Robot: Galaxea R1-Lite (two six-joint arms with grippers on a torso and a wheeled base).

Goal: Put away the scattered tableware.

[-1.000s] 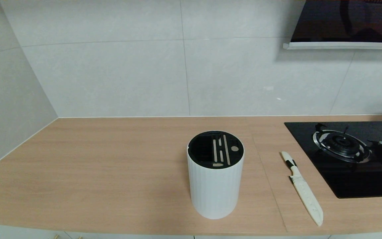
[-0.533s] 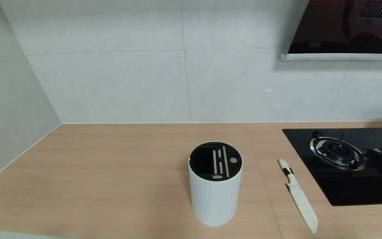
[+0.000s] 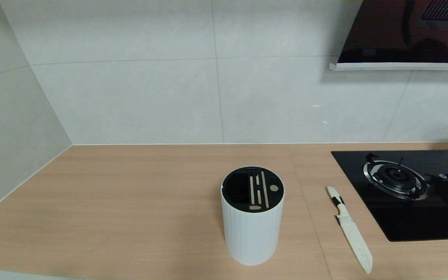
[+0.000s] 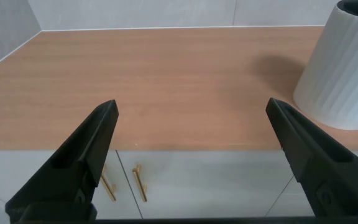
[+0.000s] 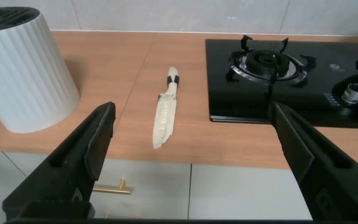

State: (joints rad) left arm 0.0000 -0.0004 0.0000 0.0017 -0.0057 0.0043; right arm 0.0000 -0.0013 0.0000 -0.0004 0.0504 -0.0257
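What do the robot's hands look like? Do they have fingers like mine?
Not quite like yours. The left gripper and the right gripper look the same. Each has just two black fingers, shaped like long wedges, thick at the base and narrowing to a blunt tip. Their edges are slanted, and the surface is plain and matte.

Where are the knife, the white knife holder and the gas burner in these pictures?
knife (image 3: 349,231): head view, on its pale blade.
knife holder (image 3: 252,229): head view, on its white ribbed side.
gas burner (image 3: 396,177): head view, at the centre of the ring.
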